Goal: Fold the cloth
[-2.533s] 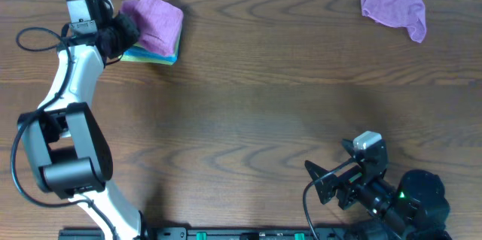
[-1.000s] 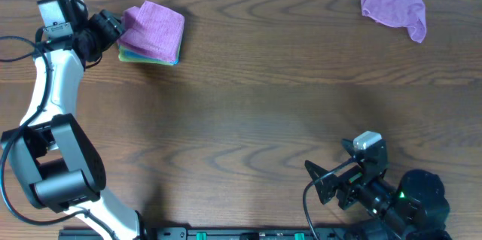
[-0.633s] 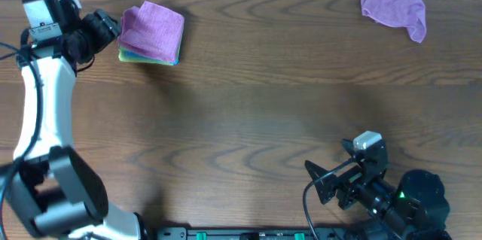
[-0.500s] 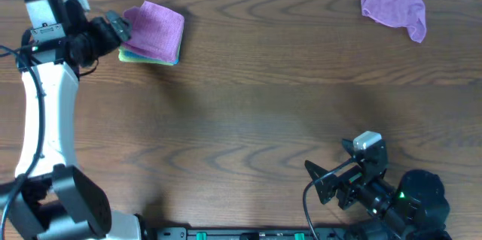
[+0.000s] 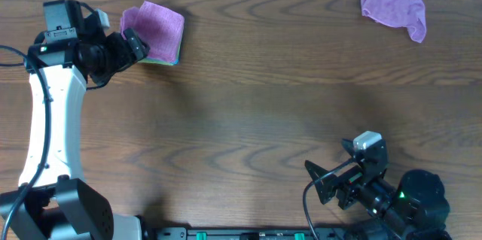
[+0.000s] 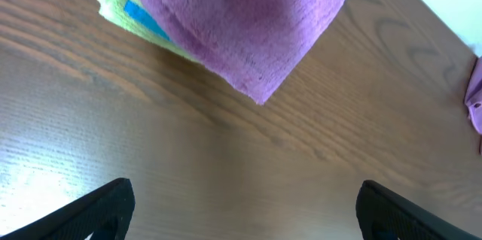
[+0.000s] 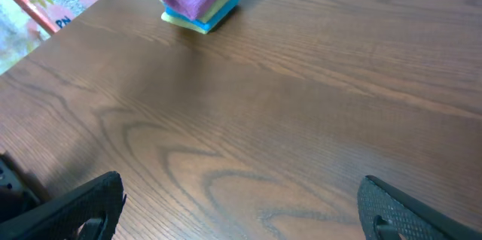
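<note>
Dark wood table point(image 5: 248, 112) is running under the right gripper point(image 7: 241, 187), which is resting nearest, fingers spread and empty. Farther out, the left gripper point(image 6: 245, 195) is hanging wide open just beside the folded purple cloth point(image 5: 157, 23), which is topping a coloured stack point(image 6: 124, 7). At the far right edge, the crumpled purple cloth point(image 5: 393, 5) is lying unfolded. Drawing the left arm back from the stack looks like the step in hand.

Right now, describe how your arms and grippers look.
The left arm has white links, black joints and a black cable; the left gripper is black. The right arm is black, with a pale camera box, a green light and a looping cable; the right gripper is black.
</note>
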Robot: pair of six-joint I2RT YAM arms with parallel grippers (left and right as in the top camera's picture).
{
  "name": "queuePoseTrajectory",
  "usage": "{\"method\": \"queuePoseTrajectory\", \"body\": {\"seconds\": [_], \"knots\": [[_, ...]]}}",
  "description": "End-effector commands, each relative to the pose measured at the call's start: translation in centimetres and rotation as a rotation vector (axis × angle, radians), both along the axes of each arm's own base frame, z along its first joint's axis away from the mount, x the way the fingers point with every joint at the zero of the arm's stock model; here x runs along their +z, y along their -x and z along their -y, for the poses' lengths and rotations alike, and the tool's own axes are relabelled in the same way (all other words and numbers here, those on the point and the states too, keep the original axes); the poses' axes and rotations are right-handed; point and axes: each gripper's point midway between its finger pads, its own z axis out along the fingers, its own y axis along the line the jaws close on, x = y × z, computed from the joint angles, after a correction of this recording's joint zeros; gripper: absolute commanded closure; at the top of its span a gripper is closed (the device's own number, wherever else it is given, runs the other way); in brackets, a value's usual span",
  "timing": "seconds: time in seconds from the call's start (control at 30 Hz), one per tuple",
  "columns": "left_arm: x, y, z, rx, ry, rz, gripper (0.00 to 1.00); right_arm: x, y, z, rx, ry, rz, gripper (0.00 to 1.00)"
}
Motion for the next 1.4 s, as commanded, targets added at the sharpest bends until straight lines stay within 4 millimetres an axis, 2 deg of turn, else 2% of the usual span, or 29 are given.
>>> {"method": "queuePoseTrajectory", "body": {"seconds": [0.0, 0.2, 0.3, 0.4, 0.57, 0.73, 0.9, 1.07, 1.23, 1.37], "knots": [[1.2, 0.0, 1.4, -0.078, -0.027, 0.040, 0.05, -0.2, 0.0, 0.0, -0.005, -0.012, -0.014, 0.01], [1.5, 1.1, 2.5, -0.128, -0.142, 0.073, 0.05, -0.2, 0.0, 0.0, -0.005, -0.012, -0.013, 0.01], [2.3, 2.0, 2.6, -0.114, -0.209, 0.191, 0.05, -0.2, 0.0, 0.0, -0.005, -0.012, -0.013, 0.01], [2.0, 3.4, 2.6, -0.100, -0.235, 0.293, 0.05, -0.2, 0.0, 0.0, -0.005, -0.012, -0.014, 0.01], [-0.4, 7.3, 2.6, -0.150, -0.322, 0.436, 0.05, -0.2, 0.0, 0.0, -0.005, -0.012, -0.014, 0.01], [-3.9, 11.8, 2.8, -0.207, -0.386, 0.495, 0.05, -0.2, 0.0, 0.0, -0.005, -0.012, -0.014, 0.01], [-7.0, 15.0, 2.6, -0.204, -0.425, 0.533, 0.05, -0.2, 0.0, 0.0, -0.005, -0.012, -0.014, 0.01], [-9.5, 16.9, 2.2, -0.177, -0.453, 0.552, 0.05, -0.2, 0.0, 0.0, -0.005, -0.012, -0.014, 0.01], [-11.6, 17.9, 1.8, -0.163, -0.470, 0.531, 0.05, -0.2, 0.0, 0.0, -0.005, -0.012, -0.014, 0.01], [-10.9, 17.7, 0.8, -0.130, -0.531, 0.555, 0.05, -0.2, 0.0, 0.0, -0.005, -0.012, -0.014, 0.01]]}}
